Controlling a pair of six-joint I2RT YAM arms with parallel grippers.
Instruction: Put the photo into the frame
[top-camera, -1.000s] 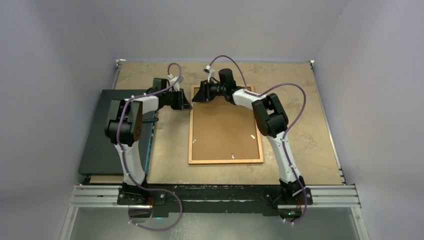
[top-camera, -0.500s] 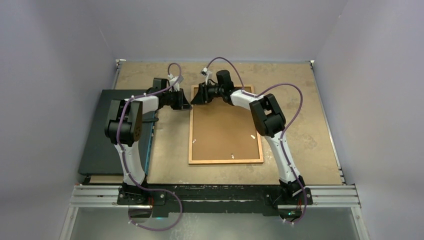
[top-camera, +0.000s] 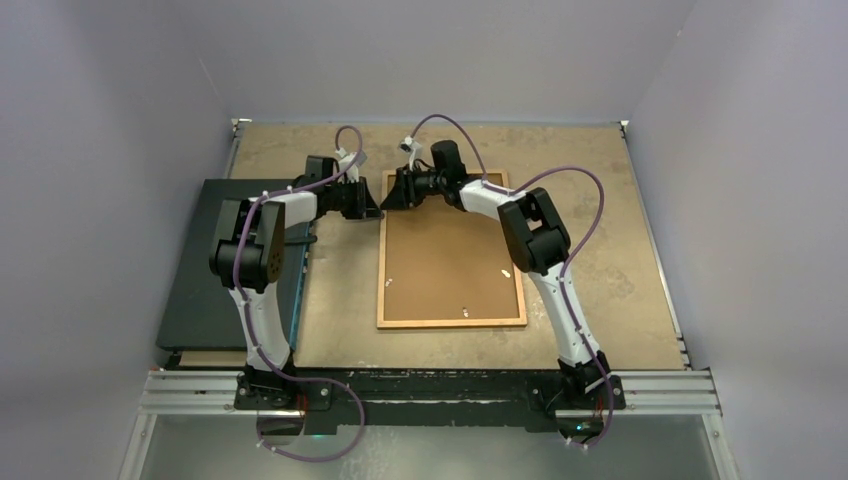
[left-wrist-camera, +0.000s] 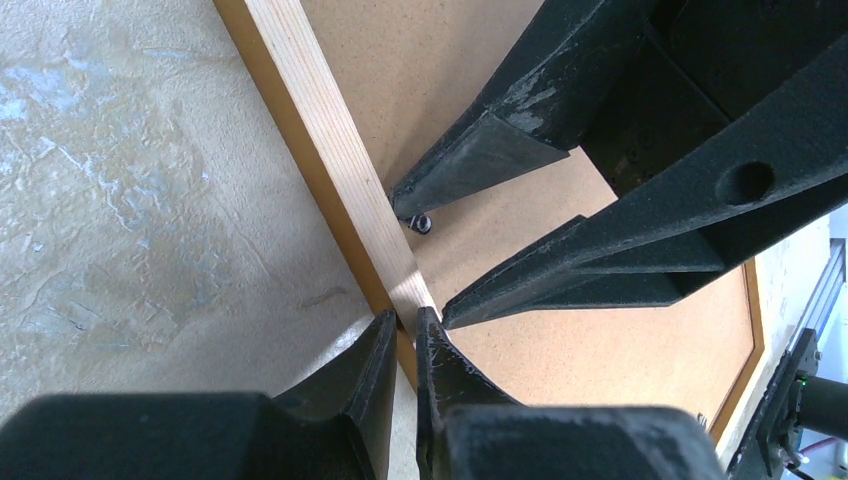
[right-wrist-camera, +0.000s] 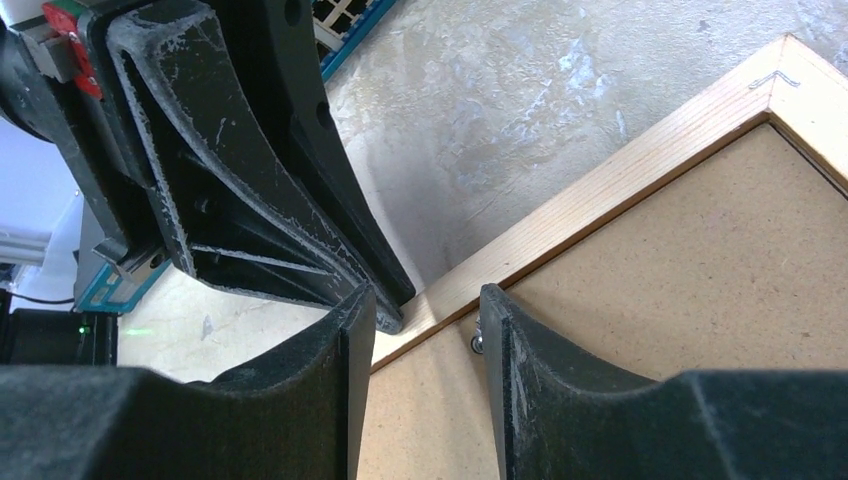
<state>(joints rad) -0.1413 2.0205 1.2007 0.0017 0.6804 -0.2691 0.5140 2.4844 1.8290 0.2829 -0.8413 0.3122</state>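
Observation:
The frame (top-camera: 452, 322) lies face down in the middle of the table, with a plain brown backing board (top-camera: 445, 260) inside it. The photo is hidden. My left gripper (left-wrist-camera: 406, 322) is shut on the frame's pale wooden left rail (left-wrist-camera: 330, 150) near the far left corner, its fingertips at the outer edge. My right gripper (right-wrist-camera: 425, 300) is open just opposite, straddling the inner edge of the same rail (right-wrist-camera: 620, 170). One of its fingers stands beside a small metal tab (right-wrist-camera: 477, 343) on the backing board. In the top view the two grippers (top-camera: 377, 212) (top-camera: 392, 200) almost touch.
A dark flat box (top-camera: 225, 260) with a blue edge lies at the left under my left arm. Small metal tabs (top-camera: 466, 311) sit on the backing board's near and right sides. Grey walls close in the table on three sides.
My right gripper has edged slightly left and nearer, away from the frame's far left corner, and its jaws have narrowed a little. My left gripper has tightened on the rail. The frame has not moved.

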